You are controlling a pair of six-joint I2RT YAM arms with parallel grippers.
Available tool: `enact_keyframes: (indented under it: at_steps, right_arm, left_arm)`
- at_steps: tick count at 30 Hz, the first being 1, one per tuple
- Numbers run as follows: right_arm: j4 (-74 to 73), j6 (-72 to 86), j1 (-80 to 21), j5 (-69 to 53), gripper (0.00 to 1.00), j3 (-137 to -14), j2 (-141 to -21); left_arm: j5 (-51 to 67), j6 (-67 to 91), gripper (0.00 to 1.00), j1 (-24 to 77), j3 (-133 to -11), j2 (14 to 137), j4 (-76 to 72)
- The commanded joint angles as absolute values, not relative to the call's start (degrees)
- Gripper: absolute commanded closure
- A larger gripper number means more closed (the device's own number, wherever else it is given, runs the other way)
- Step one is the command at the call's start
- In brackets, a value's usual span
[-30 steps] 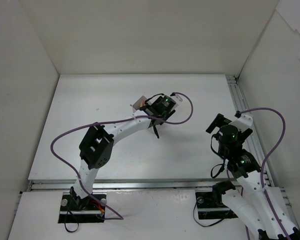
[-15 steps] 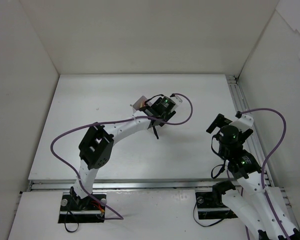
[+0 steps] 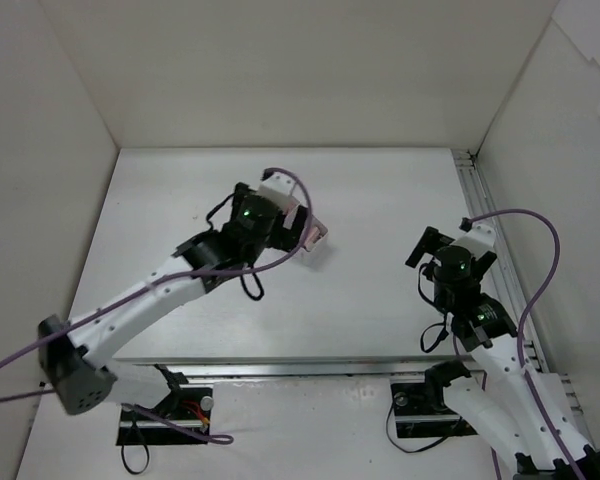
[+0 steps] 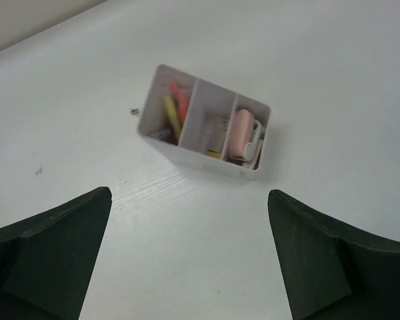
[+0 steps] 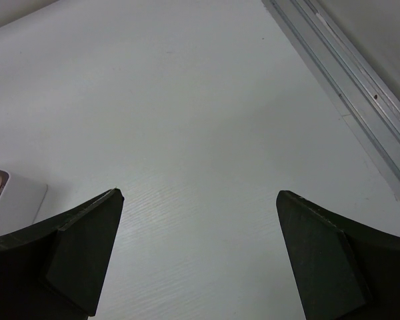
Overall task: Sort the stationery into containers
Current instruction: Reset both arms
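Box [image 4: 187, 152] sits on the white table [image 4: 333, 60], white walls [image 3: 280, 70] around, just ahead of my left claw [image 4: 189, 197], fingers wide apart and empty; my right claw [image 5: 199, 195] gapes too. Its long side runs upper left to lower right; pens [image 4: 175, 110] at the left end, pink eraser [image 4: 241, 133] at the right. The middle cell's contents are unclear.

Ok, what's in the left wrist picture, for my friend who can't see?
A pale divided box sits on a white table, holding bright pens at one end and a pink eraser at the other. Two dark open jaws frame the bottom.
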State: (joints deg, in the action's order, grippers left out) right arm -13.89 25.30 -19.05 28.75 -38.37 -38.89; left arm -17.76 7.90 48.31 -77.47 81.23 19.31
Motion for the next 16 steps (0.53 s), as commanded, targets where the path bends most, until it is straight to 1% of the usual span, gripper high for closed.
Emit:
enact_keyframes:
  at_steps: [1, 2, 3, 4, 7, 9, 12, 16]
  right_arm:
    - [-10.81, 26.10, -18.81, 29.26, 0.02, -40.34, -37.97]
    - [-10.64, 26.36, -18.90, 29.53, 0.02, -40.17, -37.53]
    - [-10.72, 26.63, -18.81, 29.53, 0.02, -39.99, -37.27]
    - [-10.81, 26.63, -18.81, 29.88, 0.02, -39.64, -36.57]
    - [-10.81, 27.16, -19.07, 30.32, 0.02, -38.59, -35.60]
    - [-10.81, 27.33, -18.90, 30.15, 0.02, -38.06, -34.98]
    - [-10.81, 27.42, -19.07, 30.50, 0.02, -37.79, -34.54]
    - [-10.64, 27.33, -19.07, 30.67, 0.02, -37.53, -33.75]
  left_arm:
    - [-31.88, 22.04, 0.00, 47.64, -72.00, 67.90, 22.84]
    - [-34.25, 24.67, 0.00, 47.64, -68.33, 66.02, 24.77]
    - [-37.24, 30.87, 0.00, 46.94, -66.46, 63.74, 28.96]
    - [-38.14, 33.46, 0.00, 46.93, -64.62, 59.02, 30.48]
    - [-39.81, 40.15, 0.00, 45.35, -55.49, 50.30, 33.74]
    - [-39.99, 42.27, 0.00, 43.43, -53.27, 45.30, 35.33]
    - [-40.08, 43.42, 0.00, 42.71, -50.36, 41.06, 35.60]
    - [-41.31, 43.95, 0.00, 42.19, -50.01, 39.20, 36.82]
